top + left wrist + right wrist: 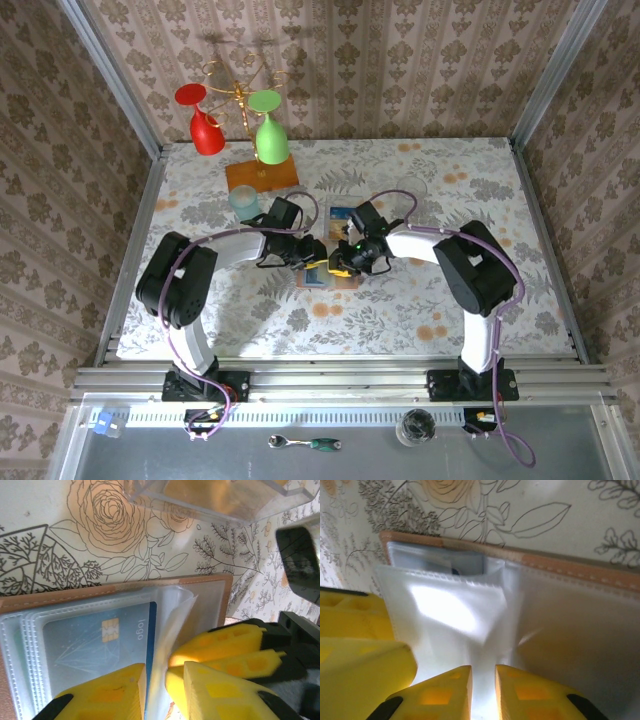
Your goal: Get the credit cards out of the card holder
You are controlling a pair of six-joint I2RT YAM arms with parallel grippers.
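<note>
Red glass (pixel 207 128) and green glass (pixel 270 138) hang on rack (pixel 257 176).

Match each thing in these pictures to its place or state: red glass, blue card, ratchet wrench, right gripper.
1 red glass
2 blue card
3 ratchet wrench
4 right gripper

A lying on the grey ledge
B part open over a clear sleeve
C hanging upside down from the rack
D inside the card holder

Pairs: 1-C, 2-D, 3-A, 4-B
</note>
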